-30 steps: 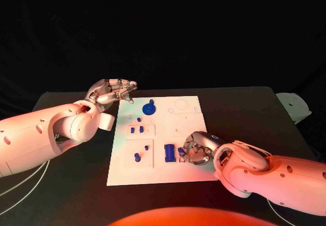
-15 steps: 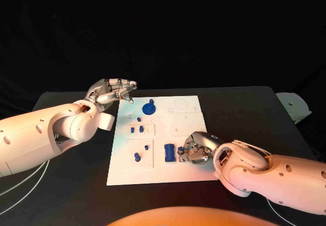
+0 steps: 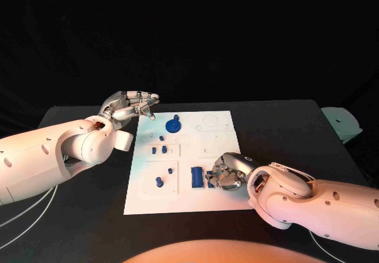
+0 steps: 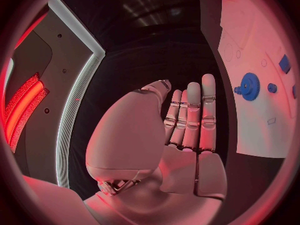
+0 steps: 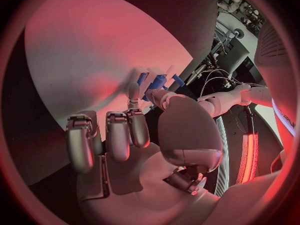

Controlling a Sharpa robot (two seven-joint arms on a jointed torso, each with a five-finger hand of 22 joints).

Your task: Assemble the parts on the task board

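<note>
1. Head view. The task board [image 3: 189, 189], a white plate, lies in the middle of the black table [image 3: 276, 126]. On it: a blue gear [image 3: 172, 127] near the far edge, two small blue parts [image 3: 159, 149] in a raised frame at mid-left, two more [image 3: 164, 178] in the frame below, and a blue rectangular block [image 3: 196, 176] at the near centre.
2. Head view. The right hand [image 3: 225, 173] is held over the board's near right part, just beside the block, fingers curled over a small blue piece [image 3: 211, 178].
3. Head view. The left hand [image 3: 128, 105] hangs over the table just off the board's far left corner, fingers bent inward; nothing shows in them.
4. Left wrist view. The left hand [image 4: 181, 130] has its fingers [image 4: 200, 110] straight and close together, the palm bare. The gear [image 4: 249, 86] sits on the white board [image 4: 250, 40] beyond, apart from the fingers.
5. Right wrist view. The right hand [image 5: 134, 135] pinches the small blue piece [image 5: 156, 81] between thumb and a fingertip; the other fingers [image 5: 80, 140] are curled nearby.
</note>
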